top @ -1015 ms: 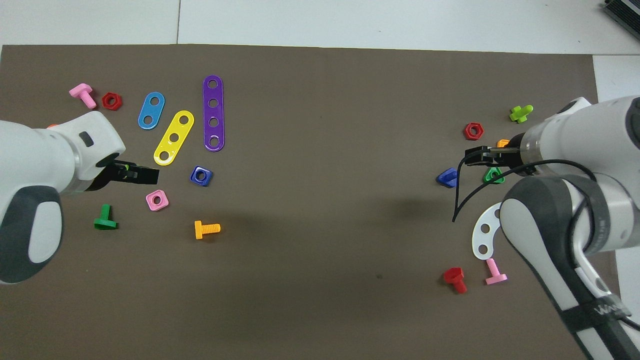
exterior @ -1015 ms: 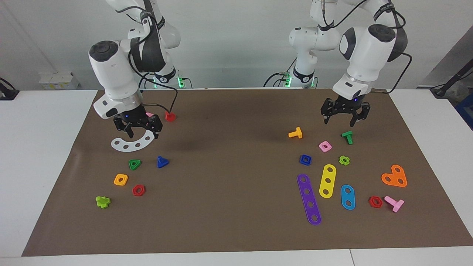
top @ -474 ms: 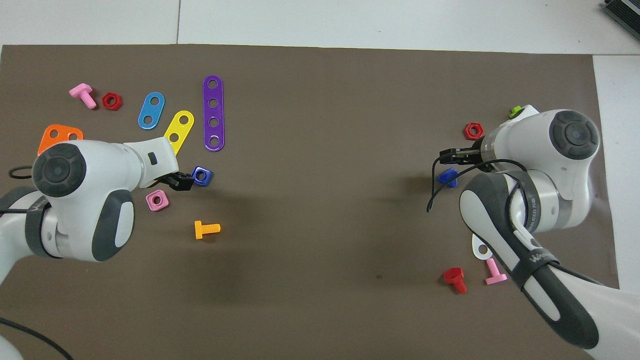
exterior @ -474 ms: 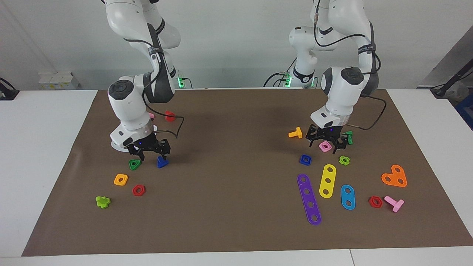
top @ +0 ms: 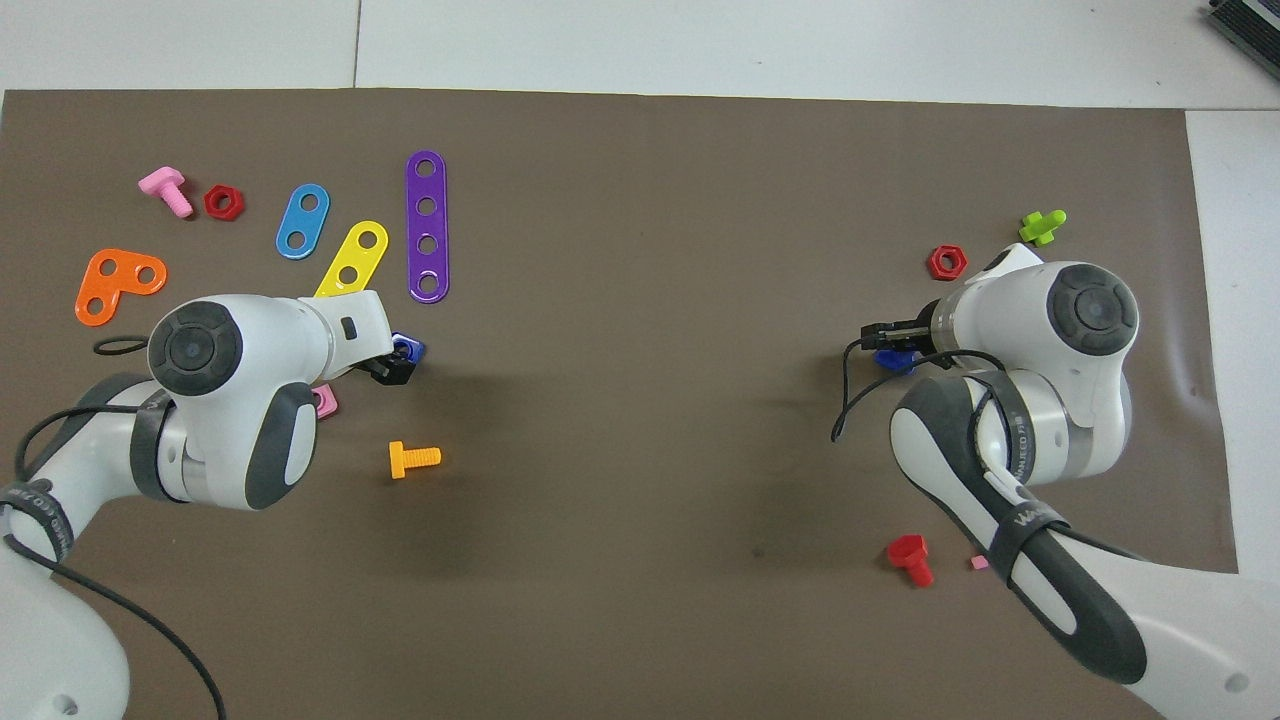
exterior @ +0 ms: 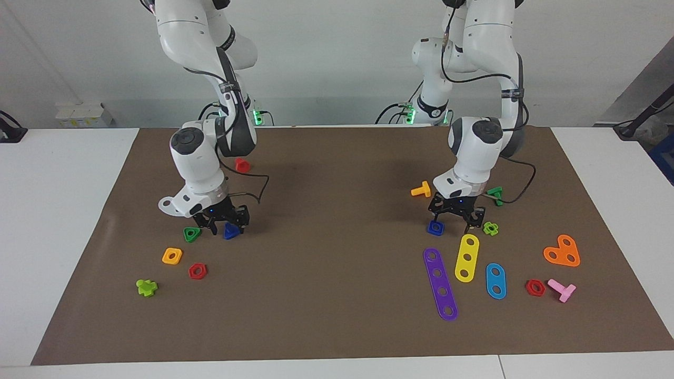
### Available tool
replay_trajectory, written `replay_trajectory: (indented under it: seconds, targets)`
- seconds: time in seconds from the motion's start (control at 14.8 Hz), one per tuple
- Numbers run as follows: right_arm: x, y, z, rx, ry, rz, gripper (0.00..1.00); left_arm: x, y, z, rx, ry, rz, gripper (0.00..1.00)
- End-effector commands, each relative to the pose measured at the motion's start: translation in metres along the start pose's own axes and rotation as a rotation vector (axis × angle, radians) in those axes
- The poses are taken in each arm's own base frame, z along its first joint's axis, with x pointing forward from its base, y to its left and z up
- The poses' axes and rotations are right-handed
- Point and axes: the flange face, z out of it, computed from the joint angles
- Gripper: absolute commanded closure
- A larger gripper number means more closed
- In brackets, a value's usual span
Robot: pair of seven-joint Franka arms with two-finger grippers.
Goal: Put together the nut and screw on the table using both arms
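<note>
Two parts: both lie unjoined on the table (exterior: 79, 221).
Nut (exterior: 435, 227): toward the left arm's end.
Left gripper (exterior: 451, 220): fingers spread, low over the nut, nothing grasped.
Screw (exterior: 231, 231): toward the right arm's end.
Right gripper (exterior: 227, 228): fingers spread astride the screw, unclosed.
Left to do: grasp, lift, join.

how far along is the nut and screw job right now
Nothing is assembled yet: the nut and the screw lie apart on the mat, at different ends of the table. In hand: the left gripper is low with open fingers beside the nut, and the right gripper is low, open around the screw. Left to do: grasp both, lift, bring them together and join them.
</note>
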Motion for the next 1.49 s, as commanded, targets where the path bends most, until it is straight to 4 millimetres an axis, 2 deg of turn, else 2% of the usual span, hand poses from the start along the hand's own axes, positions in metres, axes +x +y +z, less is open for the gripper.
replay_trajectory:
  seconds: [0.0,0.14,0.27,0.34,0.41,0.54,0.68,0.74,0.88,0.95,1.08,1.15,1.29,1.35,1.42]
  targets:
    - [-0.008,-0.003,-0.004,0.007,0.008,-0.030,0.35,0.009,0.012,0.001,-0.021,0.021,-0.007,0.05]
    - [-0.009,-0.005,-0.004,0.007,0.000,-0.031,0.55,0.011,0.015,0.001,-0.041,0.029,-0.037,0.05]
    - [-0.010,-0.005,-0.005,0.005,-0.012,-0.032,0.90,0.012,0.018,0.005,-0.046,0.027,-0.038,0.07]
    - [-0.011,-0.004,-0.009,0.004,-0.021,-0.032,1.00,0.011,0.021,0.010,-0.049,0.017,-0.035,0.09]
    - [-0.013,-0.007,-0.017,0.004,-0.029,-0.036,1.00,0.011,0.029,0.020,-0.056,0.001,-0.019,0.10]
    - [-0.013,-0.023,-0.029,0.006,-0.031,-0.053,1.00,0.009,0.031,0.026,-0.061,-0.015,-0.014,0.13]
    - [-0.014,-0.055,-0.033,0.013,-0.025,-0.051,1.00,0.009,0.031,0.025,-0.062,-0.016,-0.014,0.17]
    - [-0.016,-0.080,-0.036,0.019,-0.017,-0.022,1.00,0.008,0.032,0.025,-0.063,-0.024,-0.006,0.35]
    - [-0.020,-0.120,-0.041,0.030,-0.007,0.011,1.00,0.006,0.034,0.026,-0.074,-0.051,-0.002,0.84]
    - [-0.022,-0.138,-0.042,0.035,-0.004,0.007,1.00,0.003,0.036,0.027,-0.083,-0.078,-0.001,1.00]
    - [-0.038,-0.181,-0.033,0.039,-0.013,0.028,1.00,0.002,0.036,0.025,-0.093,-0.106,-0.009,1.00]
    - [-0.041,-0.197,-0.036,0.036,-0.003,0.037,1.00,0.003,0.035,0.025,-0.092,-0.105,-0.017,1.00]
    - [-0.036,-0.213,-0.043,0.030,0.016,0.039,1.00,0.009,0.033,0.017,-0.090,-0.098,-0.043,1.00]
    - [-0.043,-0.230,-0.042,0.035,0.014,0.028,1.00,0.012,0.033,0.010,-0.096,-0.116,-0.071,1.00]
    - [-0.046,-0.239,-0.043,0.038,0.017,0.036,1.00,0.018,0.032,-0.003,-0.102,-0.134,-0.108,1.00]
